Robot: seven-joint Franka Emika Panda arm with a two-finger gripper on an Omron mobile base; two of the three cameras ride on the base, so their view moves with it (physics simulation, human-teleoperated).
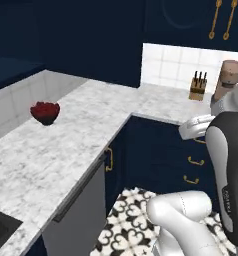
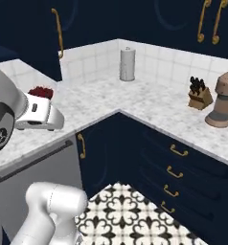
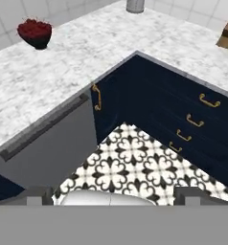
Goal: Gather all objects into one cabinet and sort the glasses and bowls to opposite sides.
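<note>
1. In the left base view the marble surface ran around an inner corner, carrying a dark bowl of red fruit, a knife block and a coffee machine near the tiled wall. Two long brass handles hung on the navy wall cabinet at the upper right. No cups or task bowls could be made out here, so where they lay could not be told.

2. In the right base view the same surface also held a paper towel roll. Wall-cabinet doors with curved brass handles stood shut above it. By judgement, one of these doors was the thing to handle first: rigid, hinged, and best taken by the middle of its handle, which was smooth and might slip.

3. In the hand view the camera looked down on the patterned floor, the grey dishwasher front and the drawer pulls. The hand sat at the bottom edge; its fingertips were barely visible, and it was open. Nothing appeared between them.

4. As a judgement from the task alone, cups would be light and slick, a mesh bowl light and best pinched at its rim.
</note>
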